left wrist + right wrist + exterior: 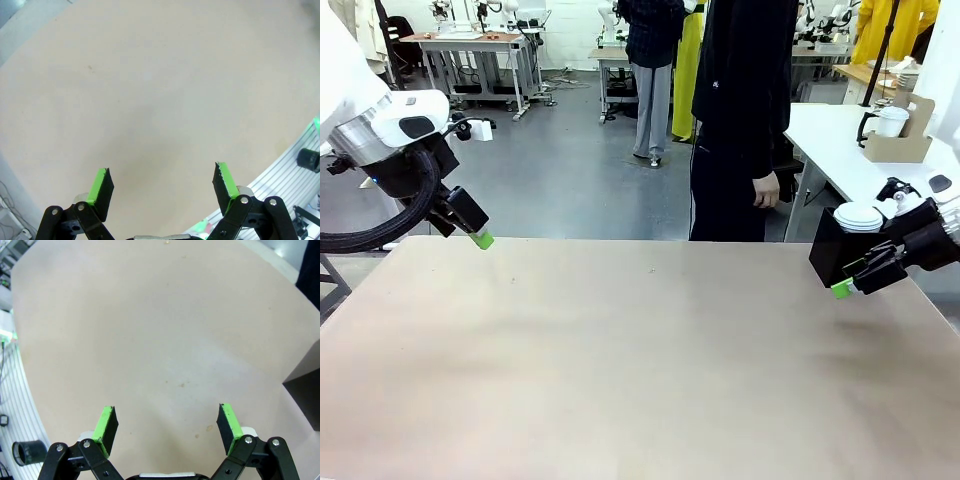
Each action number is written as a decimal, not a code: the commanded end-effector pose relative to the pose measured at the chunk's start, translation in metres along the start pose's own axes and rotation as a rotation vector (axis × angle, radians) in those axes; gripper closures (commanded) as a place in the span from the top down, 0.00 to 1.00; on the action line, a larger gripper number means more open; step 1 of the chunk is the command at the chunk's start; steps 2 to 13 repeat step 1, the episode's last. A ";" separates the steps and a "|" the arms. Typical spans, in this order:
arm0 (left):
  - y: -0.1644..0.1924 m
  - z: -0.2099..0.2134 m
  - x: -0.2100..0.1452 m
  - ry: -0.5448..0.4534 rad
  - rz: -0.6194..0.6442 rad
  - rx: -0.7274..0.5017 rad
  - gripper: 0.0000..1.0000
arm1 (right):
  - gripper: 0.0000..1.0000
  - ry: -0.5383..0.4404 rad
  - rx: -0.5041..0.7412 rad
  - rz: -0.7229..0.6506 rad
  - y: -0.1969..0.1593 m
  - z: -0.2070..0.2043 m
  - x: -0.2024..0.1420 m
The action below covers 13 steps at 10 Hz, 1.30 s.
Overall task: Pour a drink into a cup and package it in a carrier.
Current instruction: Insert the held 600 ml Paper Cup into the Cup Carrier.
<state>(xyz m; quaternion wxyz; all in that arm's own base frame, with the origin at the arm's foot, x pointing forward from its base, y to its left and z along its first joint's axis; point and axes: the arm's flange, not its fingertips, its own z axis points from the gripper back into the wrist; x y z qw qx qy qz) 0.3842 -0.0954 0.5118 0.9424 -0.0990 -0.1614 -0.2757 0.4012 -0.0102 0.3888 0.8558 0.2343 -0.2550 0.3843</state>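
Both the left end effector (480,238) and right end effector (842,288) hang wide open and empty over the bare worktop (640,370); the carrier (900,135), probably holding white paper cups, sits far right, nearer the right arm.

Bright, even light falls from overhead across all three views. The beige worktop (640,360) is softly lit, with no hard shadows and only a faint paler sheen near its middle. The front view is sharp throughout. Both wrist views bulge like a fisheye, curving the worktop's edges, and their far corners go soft.
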 end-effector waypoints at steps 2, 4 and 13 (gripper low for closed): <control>0.000 0.001 0.000 -0.002 0.005 0.020 1.00 | 1.00 0.010 -0.011 -0.001 -0.001 0.001 -0.001; 0.000 0.001 0.000 -0.002 0.005 0.020 1.00 | 1.00 0.010 -0.011 -0.001 -0.001 0.001 -0.001; 0.000 0.001 0.000 -0.002 0.005 0.020 1.00 | 1.00 0.010 -0.011 -0.001 -0.001 0.001 -0.001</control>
